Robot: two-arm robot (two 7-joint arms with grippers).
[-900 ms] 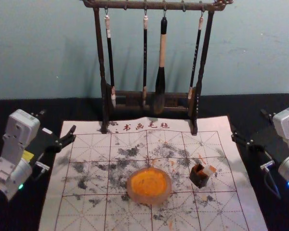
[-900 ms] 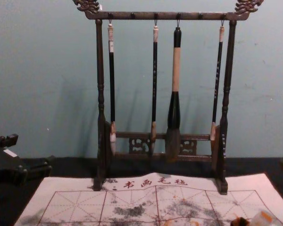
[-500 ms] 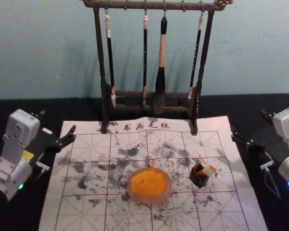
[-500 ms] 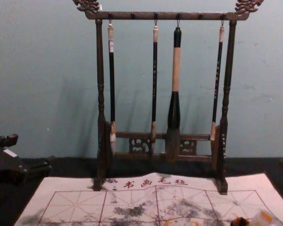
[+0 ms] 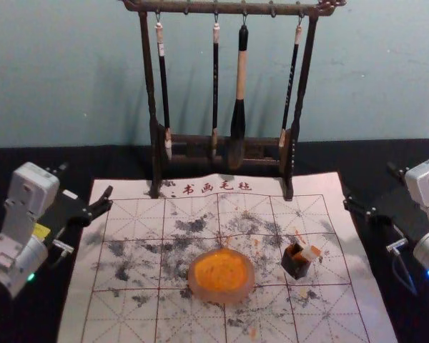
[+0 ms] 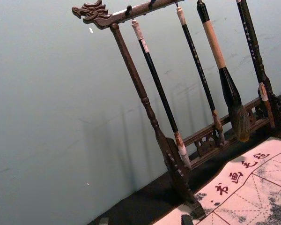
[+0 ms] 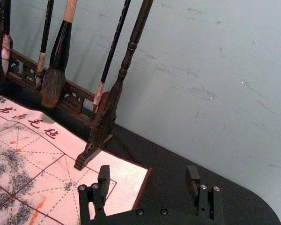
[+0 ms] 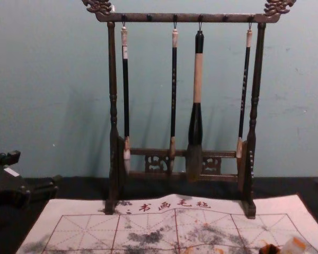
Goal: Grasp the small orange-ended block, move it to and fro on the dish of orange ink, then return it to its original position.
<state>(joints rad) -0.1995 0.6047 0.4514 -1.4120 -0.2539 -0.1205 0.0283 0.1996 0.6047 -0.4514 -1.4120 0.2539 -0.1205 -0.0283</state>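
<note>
Pre-grasp step, prob. R gripper [image 5: 370, 187], right of head view, had jaws apart, empty; L gripper [image 5: 86, 180] parked left, same. Orange-ended block [image 5: 310, 253] leaned at dark holder [image 5: 294, 266], lower right. Next called for R reach, pinch, then ink dish [image 5: 222, 295].

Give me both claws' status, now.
Left claw: open, holding nothing, near the left edge of the calligraphy mat.
Right claw: open, holding nothing, near the mat's right edge.
</note>
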